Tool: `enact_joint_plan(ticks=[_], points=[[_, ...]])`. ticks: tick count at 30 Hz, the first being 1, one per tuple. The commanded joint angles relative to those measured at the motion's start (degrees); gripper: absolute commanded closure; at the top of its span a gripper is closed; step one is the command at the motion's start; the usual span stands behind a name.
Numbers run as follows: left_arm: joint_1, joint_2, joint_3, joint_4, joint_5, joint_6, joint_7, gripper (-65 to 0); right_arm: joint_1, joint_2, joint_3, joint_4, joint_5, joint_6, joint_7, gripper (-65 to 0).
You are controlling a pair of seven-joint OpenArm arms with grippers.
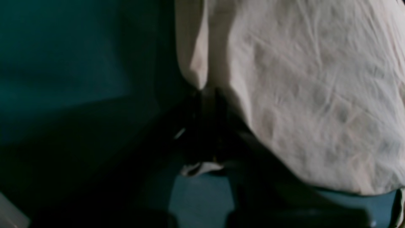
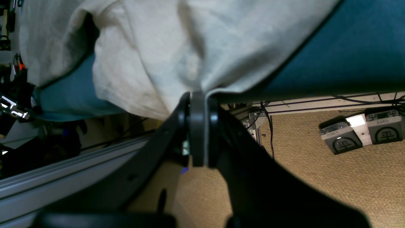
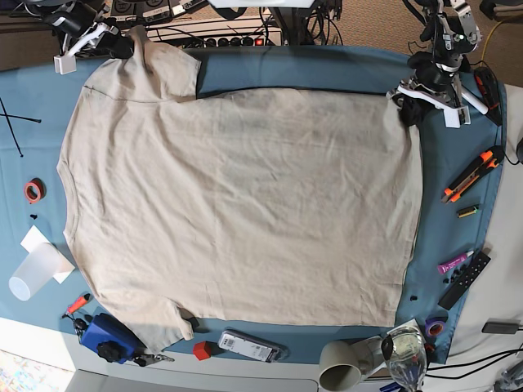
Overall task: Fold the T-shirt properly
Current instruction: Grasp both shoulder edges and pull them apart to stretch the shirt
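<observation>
The beige T-shirt (image 3: 237, 204) lies spread flat on the blue-teal cloth, collar side to the left and hem to the right in the base view. At the shirt's far right corner my left gripper (image 3: 406, 91) is shut on the hem corner. The left wrist view shows its dark fingers (image 1: 205, 95) closed where the shirt's (image 1: 316, 95) edge folds in. My right gripper (image 3: 114, 37) is at the far left, shut on the upper sleeve. In the right wrist view its pads (image 2: 198, 95) pinch a bunched fold of the shirt (image 2: 190, 47) past the table's edge.
Around the shirt lie a red tape roll (image 3: 33, 191), a white cup (image 3: 33, 273), a blue tool (image 3: 110, 336), a red cube (image 3: 201, 350), a flat device (image 3: 249, 346), cups (image 3: 347, 367), an orange knife (image 3: 470, 175) and a remote (image 3: 466, 279). Pedals (image 2: 360, 133) sit on the floor.
</observation>
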Motion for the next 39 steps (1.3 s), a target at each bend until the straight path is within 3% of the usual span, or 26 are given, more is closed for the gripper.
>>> enact_joint_plan(ticks=[1,15,28,30,35,39], points=[[1.3,0.6,0.7,-1.0,3.0,0.7,7.6,0.0,-0.5,0.7,0.6,0.7,1.2,0.5,0.5,0.0],[4.0,0.6,0.7,11.6,3.0,0.7,13.8,0.0,-0.7,0.7,13.5,13.4,1.2,0.5,-0.2,0.0],[11.6,0.6,-7.0,20.5,3.0,0.6,14.1,0.0,-7.6,0.6,14.0,14.1,4.7,0.5,-2.3,0.0],[11.6,0.6,-8.8,20.5,3.0,-1.4,15.5,0.0,-8.5,0.1,14.1,14.2,5.8,0.5,-3.0,0.0],[11.6,0.6,-13.0,20.5,-3.6,-3.8,18.5,0.0,-9.4,-3.3,16.6,14.2,6.9,0.5,-3.6,0.0],[11.6,0.5,-14.9,20.5,-6.1,-3.8,18.5,0.0,-8.7,-3.5,17.0,14.2,7.4,0.5,-3.5,0.0]])
